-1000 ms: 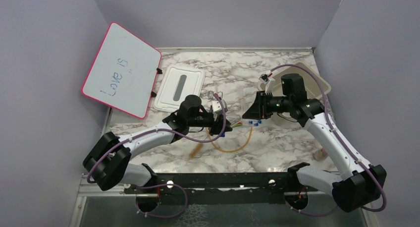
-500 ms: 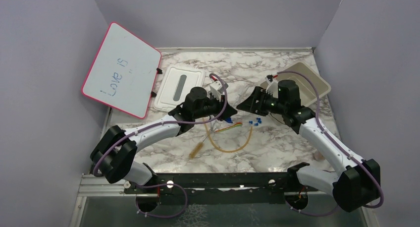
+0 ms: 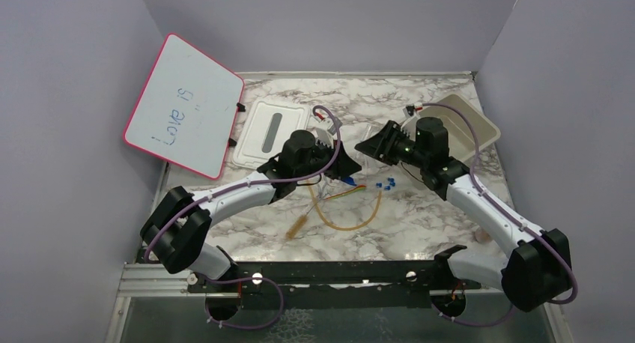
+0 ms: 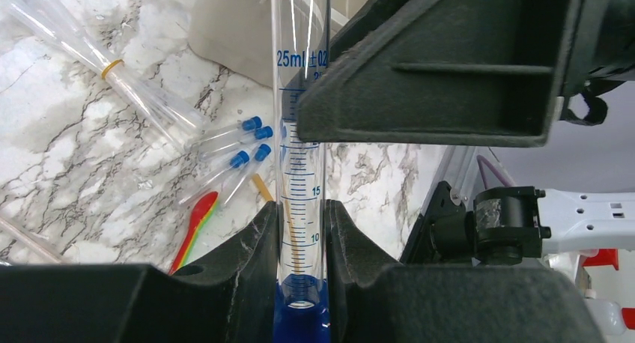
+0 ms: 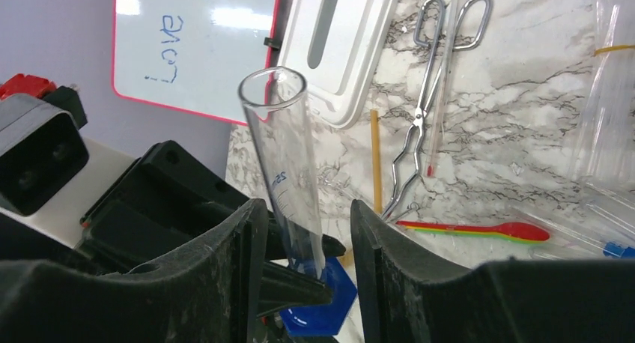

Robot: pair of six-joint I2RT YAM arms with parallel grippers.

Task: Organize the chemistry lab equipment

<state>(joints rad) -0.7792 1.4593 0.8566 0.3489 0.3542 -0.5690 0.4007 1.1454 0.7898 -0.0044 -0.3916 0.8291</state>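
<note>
My left gripper is shut on the lower part of a clear 25 ml graduated cylinder with a blue base, held above the table. My right gripper is open, its jaws on either side of the cylinder, not touching it. In the top view the two grippers meet at mid-table, left and right. Below them lie silver tongs, an amber tube, a tan-bristled brush, a green-orange stick and blue-capped tubes.
A pink-framed whiteboard leans at the back left beside a white lid. A beige tray stands at the back right. A banded bundle of clear tubes lies near the tray. Walls close in three sides.
My left gripper has risen and swung back and right with the cylinder. My right gripper has moved left until its open jaws straddle the cylinder.
</note>
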